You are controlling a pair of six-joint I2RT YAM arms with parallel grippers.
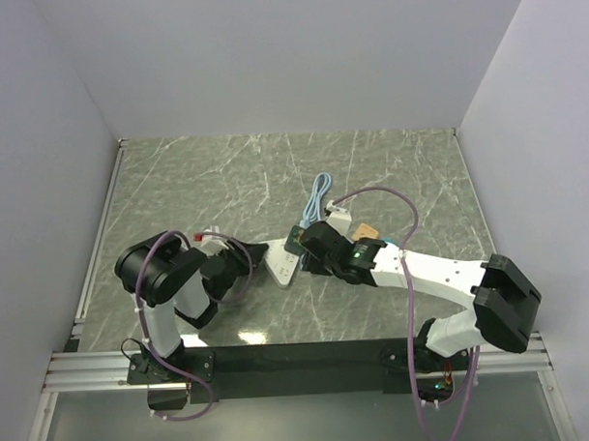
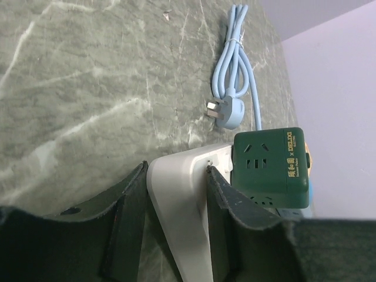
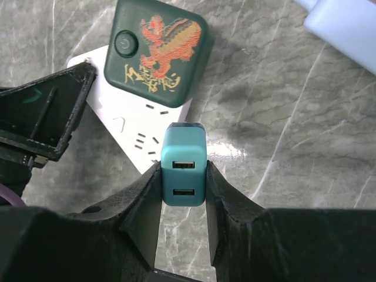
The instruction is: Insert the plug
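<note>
Right wrist view puts the teal plug squarely in the right hand. Its 2 fingers are clenched on the plug's flat sides, the 2 USB ports face the camera, and the far end pokes out past the fingertips. We read that grip as deliberate, since it would leave the pin end free to go into a socket; the pins themselves are hidden from us. Just ahead of this hand and slightly to its left lies the white power strip, with a free set of socket slots close to the plug's far end. Whether the plug touches the strip we cannot tell. Further ahead, a dark green adapter cube sits on the strip.

Left wrist view shows the left hand clamped across the strip's near end, with 1 finger pressed to its socket face and 1 to its underside. We judge this to be a brace, so the strip cannot slide on the bench when the plug is pushed in. Beyond this hand's fingertips the cube stands to the right. Well ahead, a light blue cable lies coiled and loose, apart from the strip.

Top external view has the 2 hands meeting at the strip from opposite sides.
</note>
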